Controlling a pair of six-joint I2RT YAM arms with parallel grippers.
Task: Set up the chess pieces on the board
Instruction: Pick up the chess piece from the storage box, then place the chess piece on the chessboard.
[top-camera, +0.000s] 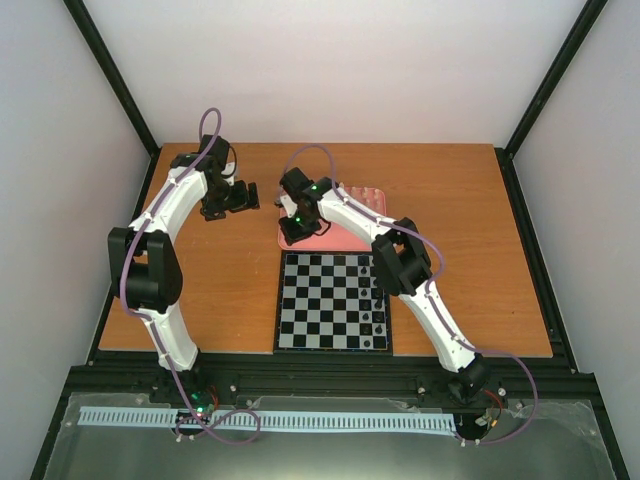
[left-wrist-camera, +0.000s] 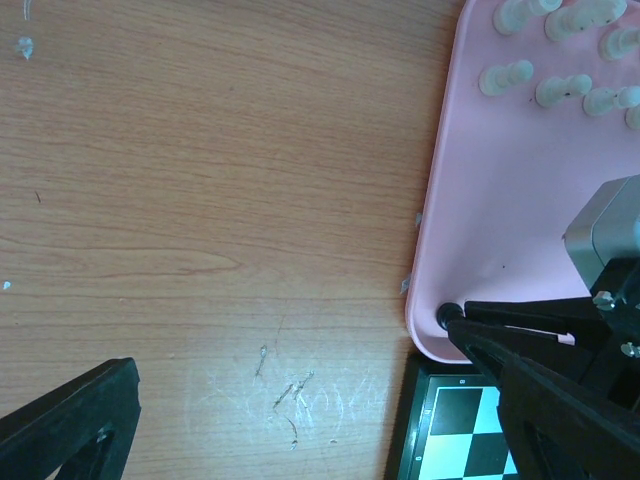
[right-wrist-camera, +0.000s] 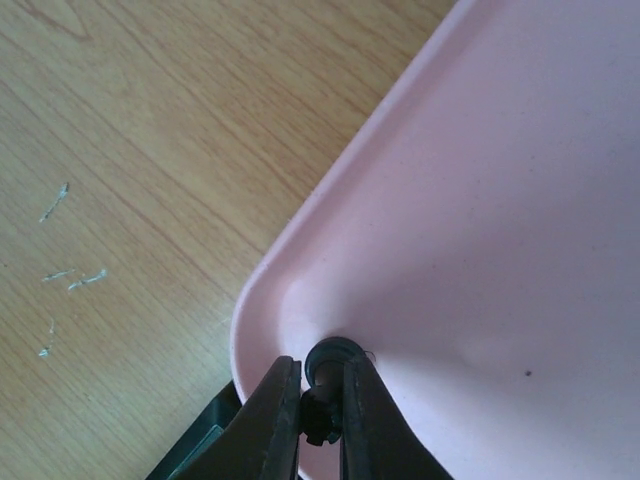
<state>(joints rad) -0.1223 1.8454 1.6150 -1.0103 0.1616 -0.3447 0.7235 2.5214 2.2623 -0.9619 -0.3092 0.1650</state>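
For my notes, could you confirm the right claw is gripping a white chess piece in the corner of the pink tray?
Not white: the right wrist view shows the right claw gripping a black chess piece in the corner of the pink tray.

Bright even light, soft close-up blur.

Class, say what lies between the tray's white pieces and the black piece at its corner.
Only bare tray floor separates white pieces from black piece; left wrist view shows it.
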